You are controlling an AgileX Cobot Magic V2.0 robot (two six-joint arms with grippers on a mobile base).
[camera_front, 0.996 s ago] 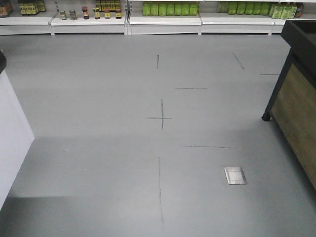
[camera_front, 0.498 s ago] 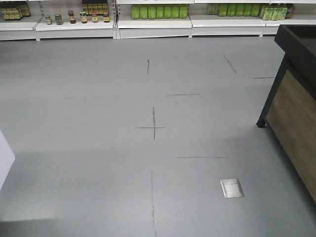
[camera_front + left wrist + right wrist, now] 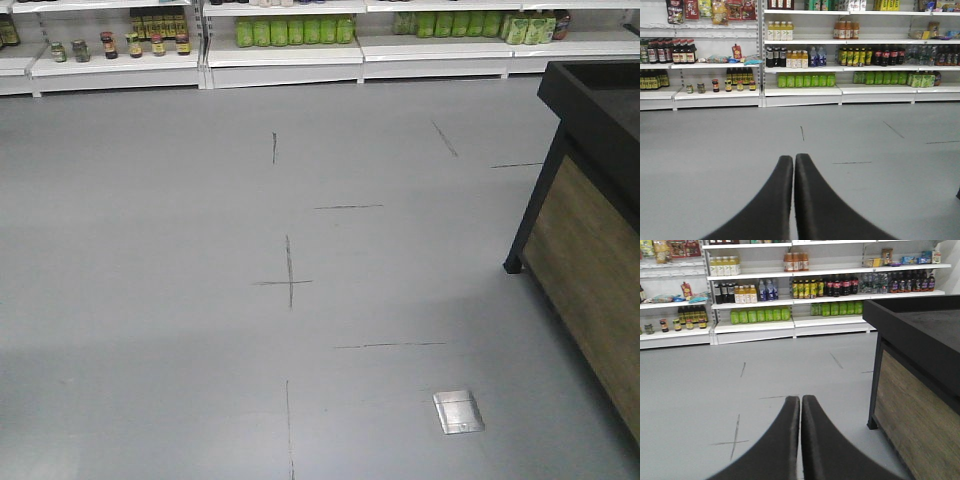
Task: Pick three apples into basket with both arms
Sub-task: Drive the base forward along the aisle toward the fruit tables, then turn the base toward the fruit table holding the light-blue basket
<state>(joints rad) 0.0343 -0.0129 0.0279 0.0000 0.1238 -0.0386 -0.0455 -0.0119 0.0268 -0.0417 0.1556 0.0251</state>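
Observation:
The apples and the basket are out of view in every frame. My left gripper [image 3: 794,159] points level across a grey shop floor, its two black fingers pressed together with nothing between them. My right gripper [image 3: 800,400] is likewise shut and empty, aimed level across the floor beside a dark display stand [image 3: 920,385]. Neither arm shows in the front view.
A black-framed stand with wood panels [image 3: 590,250] fills the right side. Shelves of bottles and jars [image 3: 290,45] line the far wall. The grey floor [image 3: 200,300] carries thin black cross marks [image 3: 288,282] and a metal floor plate [image 3: 458,411].
The front view has swung to the right: the shelves and floor marks slid left and down, the stand grew larger, and the white object at the left edge left the frame.

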